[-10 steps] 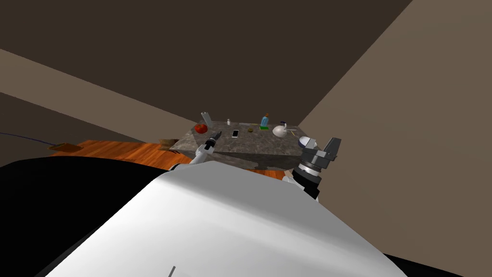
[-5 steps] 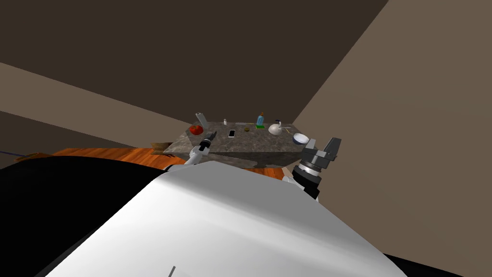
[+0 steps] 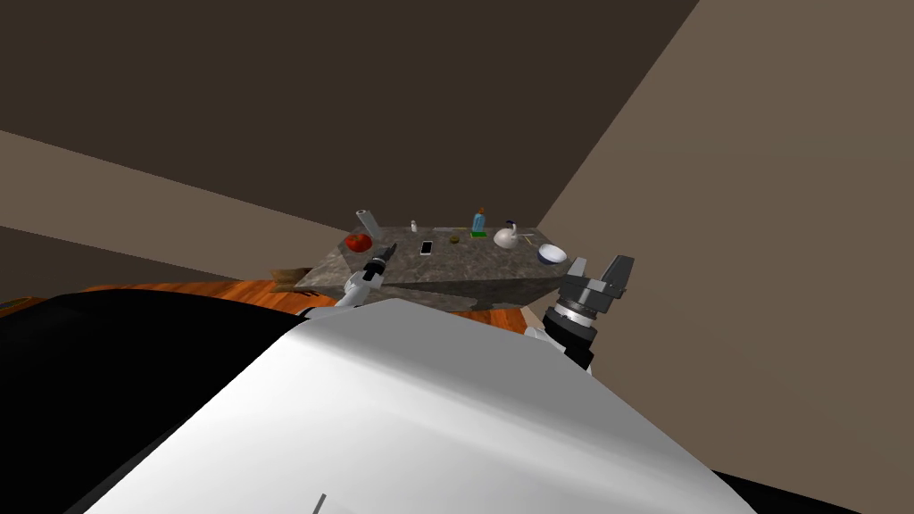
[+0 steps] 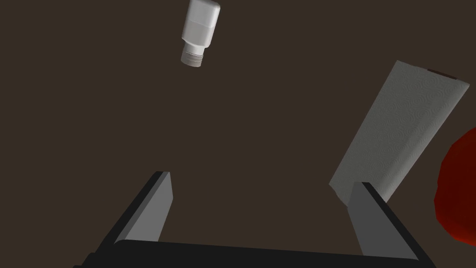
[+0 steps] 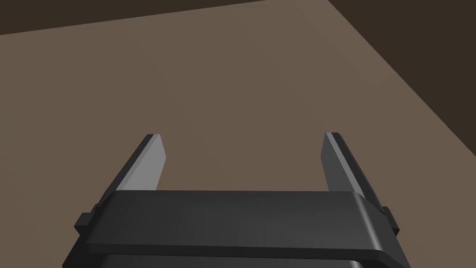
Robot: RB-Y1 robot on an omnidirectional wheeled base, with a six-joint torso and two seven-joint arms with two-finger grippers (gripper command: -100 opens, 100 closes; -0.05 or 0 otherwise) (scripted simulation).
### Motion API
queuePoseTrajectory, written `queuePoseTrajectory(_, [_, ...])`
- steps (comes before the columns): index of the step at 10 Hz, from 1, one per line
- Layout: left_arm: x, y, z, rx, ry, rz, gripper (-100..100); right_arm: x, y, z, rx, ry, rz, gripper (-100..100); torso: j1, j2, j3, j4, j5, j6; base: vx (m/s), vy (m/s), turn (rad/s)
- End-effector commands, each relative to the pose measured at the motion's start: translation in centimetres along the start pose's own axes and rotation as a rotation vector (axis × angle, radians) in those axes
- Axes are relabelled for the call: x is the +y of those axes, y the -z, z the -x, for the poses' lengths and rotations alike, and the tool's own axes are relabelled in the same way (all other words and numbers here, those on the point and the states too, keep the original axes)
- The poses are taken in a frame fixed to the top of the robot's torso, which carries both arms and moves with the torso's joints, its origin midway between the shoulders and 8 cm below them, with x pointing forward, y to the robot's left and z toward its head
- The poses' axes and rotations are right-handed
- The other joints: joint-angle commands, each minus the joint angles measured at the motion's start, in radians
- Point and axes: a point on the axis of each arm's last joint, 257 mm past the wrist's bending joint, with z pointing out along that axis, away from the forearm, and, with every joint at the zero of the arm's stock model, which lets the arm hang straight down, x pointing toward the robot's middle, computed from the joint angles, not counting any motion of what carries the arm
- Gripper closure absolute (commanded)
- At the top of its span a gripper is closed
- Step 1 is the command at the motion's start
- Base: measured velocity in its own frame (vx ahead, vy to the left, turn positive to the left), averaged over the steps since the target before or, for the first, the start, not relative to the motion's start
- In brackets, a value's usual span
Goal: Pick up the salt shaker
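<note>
Salt shaker (image 3: 413, 227) stands near the grey table's (image 3: 482, 265) far edge, paper towel roll (image 3: 364, 220) at its nine o'clock, as our left gripper (image 4: 261, 179), fingers spread wide, points in from seven o'clock, apparently for a grasp; our right gripper (image 5: 242, 135), likewise spread and empty, seems parked aside.

In the head view, the table (image 3: 464, 272) sits mid-frame. Along its far edge, from frame left to right, stand the paper towel roll (image 3: 364, 221), salt shaker (image 3: 413, 227), bottle (image 3: 478, 220) and kettle (image 3: 506, 238). A round fruit (image 3: 358, 242) lies before the roll, a phone (image 3: 426, 248) before the shaker, and a bowl (image 3: 552, 254) at the right corner.
</note>
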Motion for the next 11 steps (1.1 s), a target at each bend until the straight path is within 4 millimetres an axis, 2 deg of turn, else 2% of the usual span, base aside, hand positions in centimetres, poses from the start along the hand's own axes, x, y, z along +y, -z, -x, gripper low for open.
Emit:
queuePoseTrajectory(1, [0.0,0.0,0.0,0.000,0.000,0.000,-100,0.0,0.0,0.0,0.000,0.000,0.000,0,0.000,0.000,0.000,0.000,0.000,0.000,-0.002,-0.013,-0.039])
queuePoseTrajectory(2, [0.0,0.0,0.0,0.000,0.000,0.000,-100,0.0,0.0,0.0,0.000,0.000,0.000,0,0.001,0.000,0.000,0.000,0.000,0.000,0.000,0.000,0.000])
queuePoseTrajectory(3, [0.0,0.0,0.0,0.000,0.000,0.000,100,0.0,0.0,0.0,0.000,0.000,0.000,0,0.001,0.000,0.000,0.000,0.000,0.000,0.000,0.000,0.000])
queuePoseTrajectory(7, [0.0,0.0,0.0,0.000,0.000,0.000,100,0.0,0.0,0.0,0.000,0.000,0.000,0,0.002,0.000,0.000,0.000,0.000,0.000,0.000,0.000,0.000])
queuePoseTrajectory(9, [0.6,-0.1,0.0,0.016,-0.011,0.006,-100,0.0,0.0,0.0,0.000,0.000,0.000,0,0.002,0.000,0.000,0.000,0.000,0.000,-0.045,-0.030,-0.049])
queuePoseTrajectory(11, [2.0,-0.4,0.1,0.050,-0.034,0.022,-100,0.0,0.0,0.0,0.000,0.000,0.000,0,-0.006,0.009,0.005,0.002,-0.001,0.000,-0.176,-0.147,-0.173])
